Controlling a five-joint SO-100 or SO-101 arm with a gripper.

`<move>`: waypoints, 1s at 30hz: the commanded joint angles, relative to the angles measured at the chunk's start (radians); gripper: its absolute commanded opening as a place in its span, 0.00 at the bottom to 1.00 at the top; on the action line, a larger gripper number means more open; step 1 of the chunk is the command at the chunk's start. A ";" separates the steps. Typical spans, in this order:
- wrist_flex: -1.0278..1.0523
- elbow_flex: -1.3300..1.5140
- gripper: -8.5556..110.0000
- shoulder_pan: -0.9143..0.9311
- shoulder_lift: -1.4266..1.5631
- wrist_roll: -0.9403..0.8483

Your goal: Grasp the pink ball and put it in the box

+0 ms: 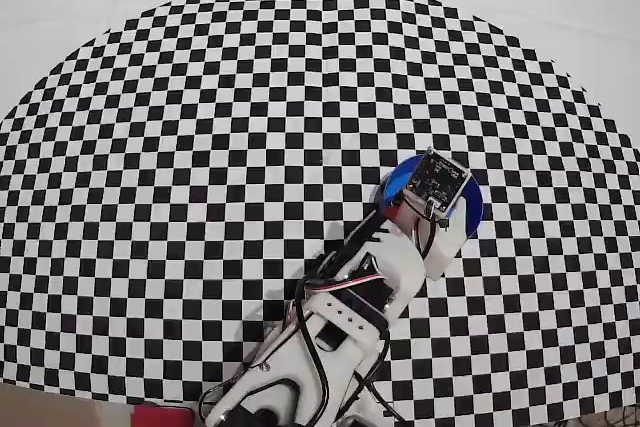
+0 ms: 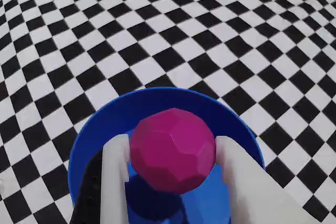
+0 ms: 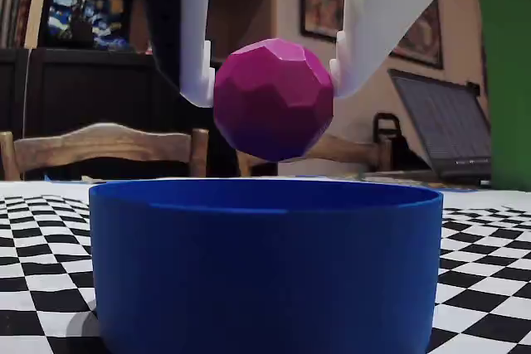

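The pink ball (image 2: 173, 149) (image 3: 274, 99) is a faceted magenta sphere held between the two white fingers of my gripper (image 2: 172, 148) (image 3: 270, 89), which is shut on it. It hangs just above the open top of the box (image 2: 105, 124) (image 3: 265, 263), a round blue tub on the checkered cloth. The ball's shadow falls on the tub's floor in the wrist view. From overhead, the arm's wrist and camera board cover most of the box (image 1: 398, 179), and the ball is hidden there.
The checkered cloth (image 1: 250, 127) spreads wide around the tub. The arm's base (image 1: 300, 367) sits at the bottom edge of the overhead view. In the fixed view, a chair (image 3: 99, 151), a laptop (image 3: 440, 126) and a green object (image 3: 506, 72) stand behind the table.
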 commanded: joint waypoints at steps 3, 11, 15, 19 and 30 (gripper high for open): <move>-0.008 -0.009 0.07 0.009 -0.009 -0.009; -0.009 -0.011 0.07 0.009 -0.009 -0.009; -0.018 -0.006 0.17 0.011 -0.009 -0.009; -0.034 -0.006 0.35 0.015 -0.009 -0.009; -0.051 -0.008 0.37 0.017 -0.009 -0.009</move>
